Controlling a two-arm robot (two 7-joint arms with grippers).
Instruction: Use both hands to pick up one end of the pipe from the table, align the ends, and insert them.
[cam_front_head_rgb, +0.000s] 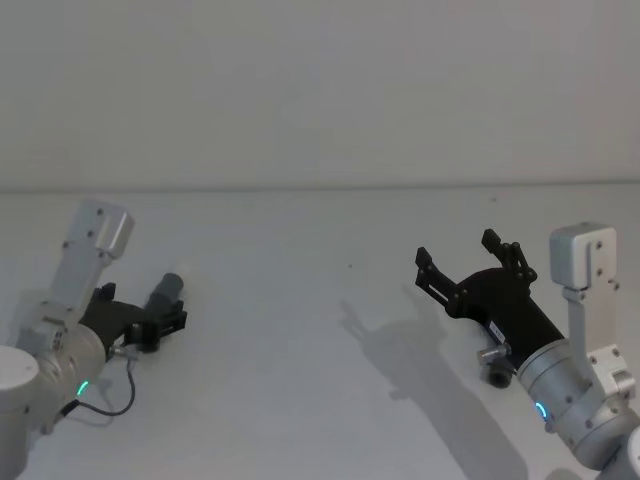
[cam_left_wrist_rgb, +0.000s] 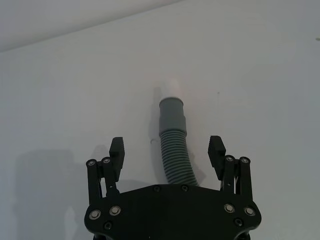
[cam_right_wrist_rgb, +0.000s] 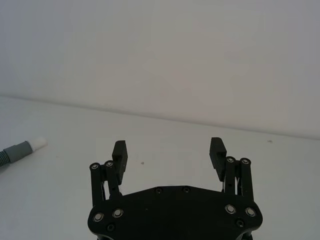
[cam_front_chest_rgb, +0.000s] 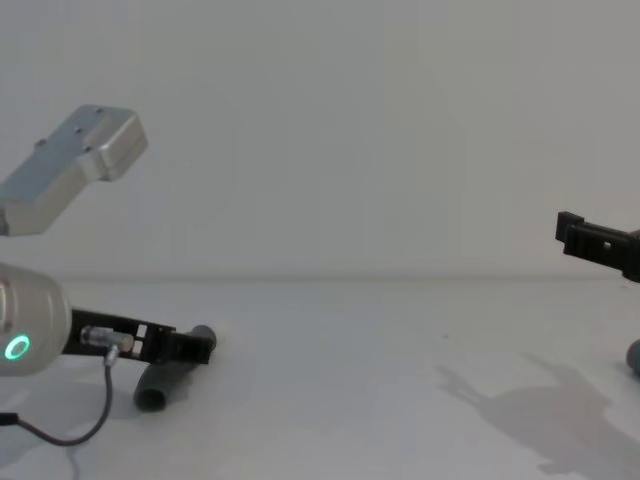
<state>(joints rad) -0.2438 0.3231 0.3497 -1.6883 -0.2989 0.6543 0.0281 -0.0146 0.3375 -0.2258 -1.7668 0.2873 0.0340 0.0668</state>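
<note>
Grab step: left gripper (cam_left_wrist_rgb: 167, 149) sat spread straddling the white-tipped pipe (cam_left_wrist_rgb: 172, 125), probably still needed to move down and forward before closing; right gripper (cam_front_head_rgb: 458, 250) hovered spread, empty.

Left gripper (cam_left_wrist_rgb: 167, 150) low, right gripper (cam_front_head_rgb: 458, 252) higher, both jaws apart.

Dark grey ribbed plastic tube (cam_left_wrist_rgb: 176, 155), plain white tip (cam_left_wrist_rgb: 172, 86). Matte white flat table (cam_front_head_rgb: 300, 330). Black plastic left gripper (cam_left_wrist_rgb: 167, 145), right gripper (cam_right_wrist_rgb: 169, 152) too. Green ring light (cam_front_chest_rgb: 15, 348) on silver wrist (cam_front_chest_rgb: 38, 312).
</note>
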